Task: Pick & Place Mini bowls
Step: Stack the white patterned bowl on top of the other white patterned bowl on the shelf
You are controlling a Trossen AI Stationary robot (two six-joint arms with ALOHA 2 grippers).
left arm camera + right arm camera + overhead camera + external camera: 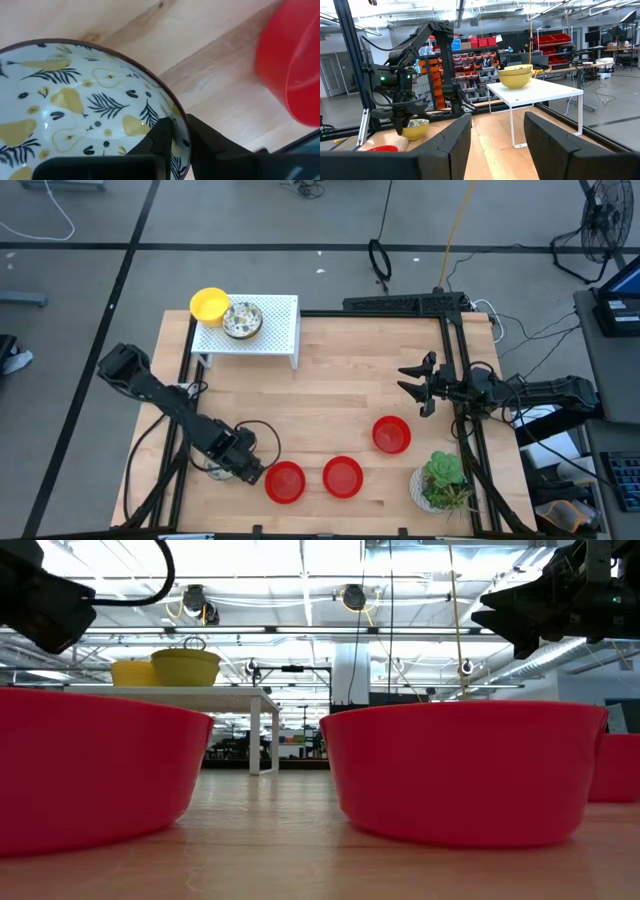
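My left gripper is low over the table's near-left part, shut on a white mini bowl with yellow pears and dark leaves inside; the right wrist view shows that bowl's yellow outside. Three red mini bowls rest on their bases on the table. A yellow bowl and a patterned bowl stand on the white rack at the far left. My right gripper waits open above the table's right side, holding nothing. My left gripper holds the patterned bowl by its rim, pinched with one finger inside the bowl and the other finger outside. The fingers come from above, slanting down. Whether the bowl's base is clear of the table, I cannot tell.
A green potted plant stands at the near-right corner. The nearest red bowl sits just right of the held bowl. Bare wood lies open across the table's middle. A black frame runs along the right edge.
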